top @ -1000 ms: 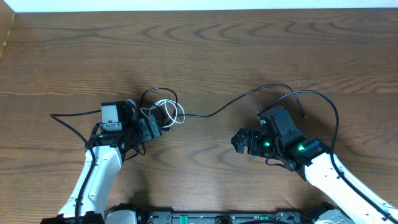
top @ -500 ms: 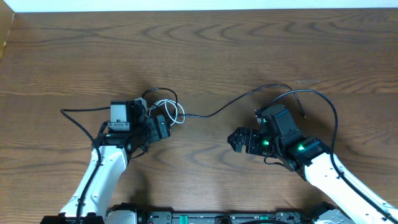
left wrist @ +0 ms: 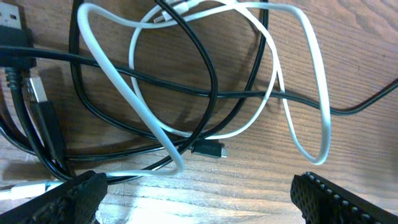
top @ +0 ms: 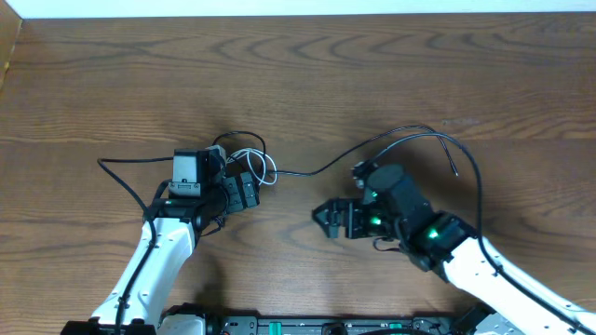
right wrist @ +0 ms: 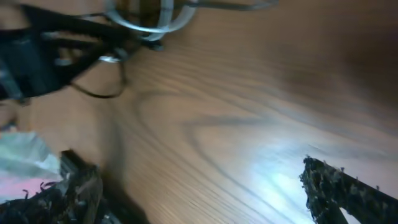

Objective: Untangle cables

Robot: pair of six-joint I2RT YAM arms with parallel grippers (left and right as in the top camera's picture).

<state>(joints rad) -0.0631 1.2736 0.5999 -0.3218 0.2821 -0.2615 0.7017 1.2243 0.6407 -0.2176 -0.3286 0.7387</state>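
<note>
The knot of thin cords [top: 253, 163], a white loop [left wrist: 311, 81] threaded through several black ones [left wrist: 211, 81], lies on the brown wooden table [top: 372, 74] just ahead of the left gripper [left wrist: 196, 199]. It sits within the span of the jaws, which stand fully apart and hold nothing, likely lined up to pick a strand. A small black plug [left wrist: 208, 149] sits nearest them. The right gripper [top: 331, 219], equally wide and empty, faces the knot from well apart. The long black cord [top: 326, 167] arcs behind it.
</note>
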